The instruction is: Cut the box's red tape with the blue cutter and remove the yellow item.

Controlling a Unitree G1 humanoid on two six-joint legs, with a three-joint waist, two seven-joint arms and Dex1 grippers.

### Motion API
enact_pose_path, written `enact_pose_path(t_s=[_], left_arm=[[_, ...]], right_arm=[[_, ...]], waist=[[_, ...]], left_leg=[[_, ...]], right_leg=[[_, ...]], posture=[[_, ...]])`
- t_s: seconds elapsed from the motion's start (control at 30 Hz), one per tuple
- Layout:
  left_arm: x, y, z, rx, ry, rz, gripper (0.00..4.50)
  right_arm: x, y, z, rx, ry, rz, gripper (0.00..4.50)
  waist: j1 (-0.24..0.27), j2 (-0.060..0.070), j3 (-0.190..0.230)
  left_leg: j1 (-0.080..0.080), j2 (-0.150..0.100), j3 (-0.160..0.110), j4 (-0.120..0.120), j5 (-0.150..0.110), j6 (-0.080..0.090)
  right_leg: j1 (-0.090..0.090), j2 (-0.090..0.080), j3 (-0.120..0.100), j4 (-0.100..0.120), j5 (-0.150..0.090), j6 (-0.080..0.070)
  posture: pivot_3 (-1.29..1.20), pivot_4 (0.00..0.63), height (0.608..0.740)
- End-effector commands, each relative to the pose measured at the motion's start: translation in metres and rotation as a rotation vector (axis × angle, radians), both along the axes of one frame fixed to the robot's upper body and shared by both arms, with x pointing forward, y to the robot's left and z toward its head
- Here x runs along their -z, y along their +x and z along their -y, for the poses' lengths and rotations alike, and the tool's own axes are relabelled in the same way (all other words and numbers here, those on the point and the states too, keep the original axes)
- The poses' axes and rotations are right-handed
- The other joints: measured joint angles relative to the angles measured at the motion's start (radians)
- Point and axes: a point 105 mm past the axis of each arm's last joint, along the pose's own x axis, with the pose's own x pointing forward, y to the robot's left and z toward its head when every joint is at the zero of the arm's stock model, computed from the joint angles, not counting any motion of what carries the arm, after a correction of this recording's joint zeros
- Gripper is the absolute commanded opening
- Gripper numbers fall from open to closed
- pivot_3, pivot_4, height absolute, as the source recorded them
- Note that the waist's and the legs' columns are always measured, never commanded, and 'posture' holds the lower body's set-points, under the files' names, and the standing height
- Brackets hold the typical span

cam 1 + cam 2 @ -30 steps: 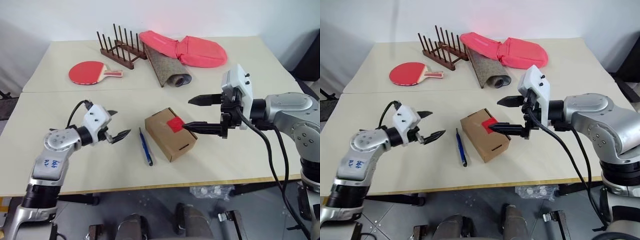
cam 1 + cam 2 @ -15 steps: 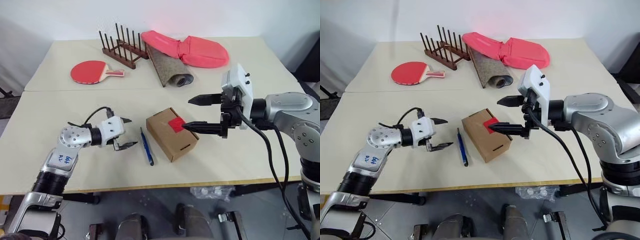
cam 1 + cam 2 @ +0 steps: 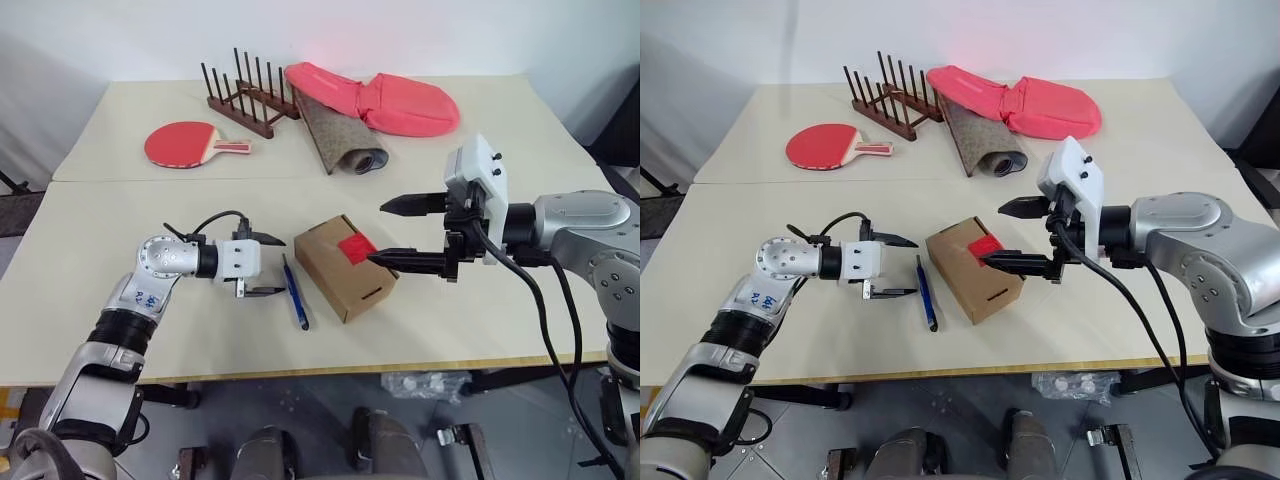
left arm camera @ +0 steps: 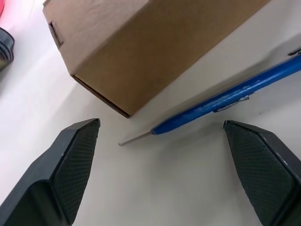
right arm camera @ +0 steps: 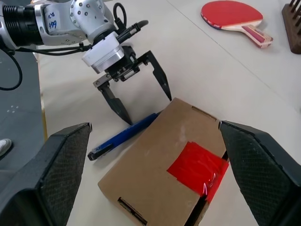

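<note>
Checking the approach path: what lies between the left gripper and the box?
The blue cutter lies on the table between the open left gripper and the box, seen in the left eye view; nothing else is there.

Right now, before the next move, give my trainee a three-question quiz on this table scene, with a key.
1. True or false: the left gripper is shut on the blue cutter.
2. What lies between the left gripper and the box?
A. the paddle
B. the blue cutter
C. the dish rack
3. What colour is the tape on the box's flap edge?

Key:
1. False: it is open, beside the cutter, which lies on the table.
2. B
3. Red; the open right gripper hangs over it.
</note>
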Motion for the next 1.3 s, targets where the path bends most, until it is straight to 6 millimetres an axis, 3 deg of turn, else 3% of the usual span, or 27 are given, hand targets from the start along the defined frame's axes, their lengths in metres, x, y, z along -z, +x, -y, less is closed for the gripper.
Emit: enact_pose_path(t_s=[0.03, 0.3, 0.43, 0.7, 0.87, 1.3], left_arm=[[-0.006, 0.009, 0.010, -0.019, -0.045, 0.025, 4.48], [-0.039, 0.015, 0.045, 0.009, -0.246, 0.029, 4.48], [-0.046, 0.012, 0.046, 0.007, -0.266, 0.031, 4.48], [-0.040, 0.004, 0.022, 0.015, -0.208, -0.021, 4.48], [-0.034, -0.008, 0.006, 0.121, -0.132, -0.149, 4.48], [-0.016, 0.001, 0.029, 0.282, 0.022, -0.241, 4.48]], right_arm=[[-0.013, -0.006, 0.002, -0.003, 0.012, 0.059, 4.50], [-0.013, -0.003, 0.001, -0.002, 0.015, 0.058, 4.50], [-0.014, -0.002, 0.001, -0.002, 0.018, 0.059, 4.50], [-0.014, -0.001, 0.001, -0.001, 0.015, 0.057, 4.50], [-0.014, -0.001, 0.002, -0.002, 0.014, 0.054, 4.50], [-0.010, -0.015, 0.003, 0.005, 0.005, 0.033, 4.50]], waist=[[0.001, 0.000, 0.000], [-0.003, -0.001, 0.000], [-0.005, -0.001, 0.001], [-0.006, -0.001, 0.001], [-0.003, -0.001, 0.001], [-0.004, -0.002, 0.001]], left_leg=[[0.000, 0.000, 0.000, 0.000, 0.000, 0.000], [-0.003, 0.000, -0.001, 0.000, -0.001, 0.001], [-0.003, 0.000, 0.000, -0.001, -0.001, 0.001], [-0.002, 0.000, -0.001, -0.001, -0.001, 0.001], [-0.002, 0.000, 0.000, 0.000, -0.001, 0.001], [-0.005, -0.001, 0.000, 0.000, -0.001, 0.001]], right_leg=[[0.000, 0.000, 0.000, 0.000, 0.000, 0.000], [-0.001, 0.000, -0.001, -0.002, 0.001, 0.001], [-0.001, 0.000, -0.001, -0.002, 0.001, 0.001], [-0.001, 0.000, -0.001, -0.002, 0.001, 0.001], [-0.001, 0.000, -0.001, -0.002, 0.001, 0.001], [-0.001, 0.001, -0.003, -0.004, 0.001, 0.001]], posture=[[0.00, 0.150, 0.740], [0.00, 0.150, 0.740], [0.00, 0.150, 0.740], [0.00, 0.150, 0.740], [0.00, 0.150, 0.740], [0.00, 0.150, 0.740]])
